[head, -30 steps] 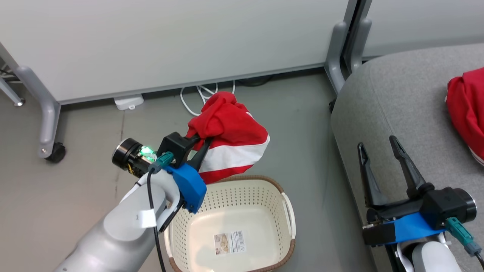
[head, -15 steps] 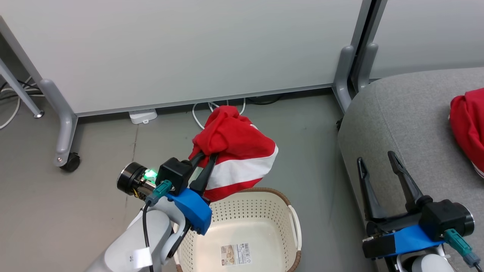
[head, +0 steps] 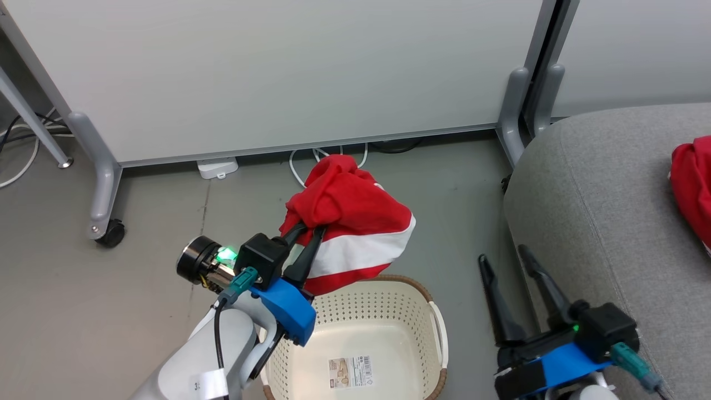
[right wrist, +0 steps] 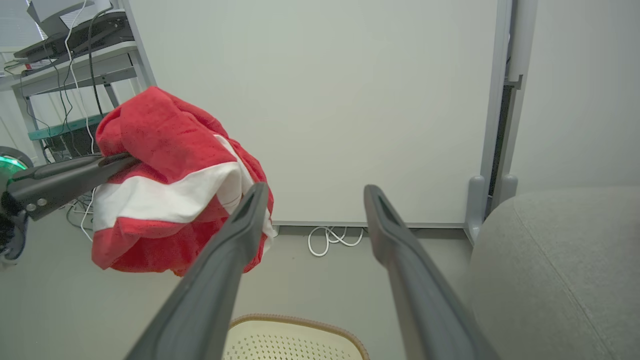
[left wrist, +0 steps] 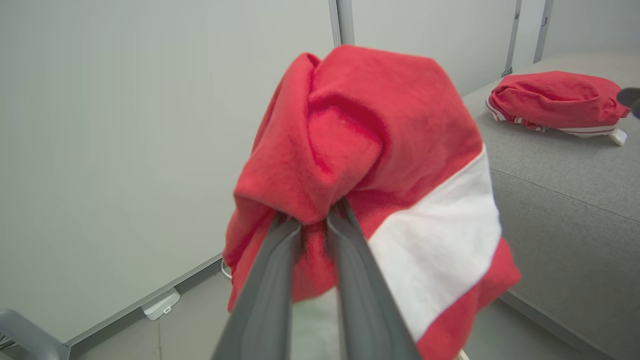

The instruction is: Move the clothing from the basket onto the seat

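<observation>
My left gripper (head: 308, 229) is shut on a bunched red garment with a white panel (head: 355, 222), holding this clothing in the air above the far rim of the basket (head: 430, 297). The left wrist view has both fingers (left wrist: 280, 280) pinching the cloth (left wrist: 380, 130). The basket's cream base carries only a paper sticker (head: 350, 372). Another red garment (head: 691, 189) (left wrist: 555, 102) lies on the grey seat (head: 600, 194) at the right. My right gripper (head: 502, 255) (right wrist: 316, 190) is open with nothing in it, over the floor between basket and seat.
White partition panels on grey castor legs (head: 103, 189) (head: 514, 111) stand behind the basket. White cables (head: 328, 155) and a small white box (head: 216, 166) lie at their foot. A desk with wires (right wrist: 65, 65) is at the far left in the right wrist view.
The head camera has shifted, sliding the scene right and down. My right gripper has moved left off the seat's edge to over the floor. My left gripper still holds the garment above the basket.
</observation>
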Motion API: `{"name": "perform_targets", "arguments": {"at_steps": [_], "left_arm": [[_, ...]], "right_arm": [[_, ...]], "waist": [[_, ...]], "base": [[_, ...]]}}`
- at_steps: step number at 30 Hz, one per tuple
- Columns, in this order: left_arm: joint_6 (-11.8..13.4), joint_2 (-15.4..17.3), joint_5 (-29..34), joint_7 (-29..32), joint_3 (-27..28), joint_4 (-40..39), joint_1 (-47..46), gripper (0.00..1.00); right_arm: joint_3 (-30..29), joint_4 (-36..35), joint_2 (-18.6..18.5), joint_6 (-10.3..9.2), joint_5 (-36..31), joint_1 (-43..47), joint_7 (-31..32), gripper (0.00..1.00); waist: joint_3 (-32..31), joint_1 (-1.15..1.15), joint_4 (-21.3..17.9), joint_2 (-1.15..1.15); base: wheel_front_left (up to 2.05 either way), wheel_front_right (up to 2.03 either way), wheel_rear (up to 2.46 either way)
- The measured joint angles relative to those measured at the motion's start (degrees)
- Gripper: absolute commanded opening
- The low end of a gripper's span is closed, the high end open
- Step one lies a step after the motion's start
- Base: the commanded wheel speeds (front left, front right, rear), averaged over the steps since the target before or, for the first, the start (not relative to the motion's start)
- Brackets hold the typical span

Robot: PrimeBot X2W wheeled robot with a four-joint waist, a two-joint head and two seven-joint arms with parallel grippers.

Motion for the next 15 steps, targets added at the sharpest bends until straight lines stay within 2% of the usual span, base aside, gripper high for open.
{"name": "perform_targets", "arguments": {"at_steps": [6, 15], "left_arm": [[-0.81, -1.20, 0.98, 0.00, 0.01, 0.02, -1.58, 0.00], [-1.98, -3.85, 2.33, 0.00, 0.02, 0.41, -4.09, 0.00]], "right_arm": [[6.20, 2.77, 0.05, 0.00, -0.18, -1.84, 0.01, 1.00], [12.51, 6.22, 0.07, 0.00, 3.28, -7.99, 0.00, 1.00]], "waist": [[1.41, 0.00, 1.17, 0.00], [3.13, 0.00, 3.99, 0.00]], "base": [[0.00, 0.00, 0.00], [0.00, 0.00, 0.00]]}}
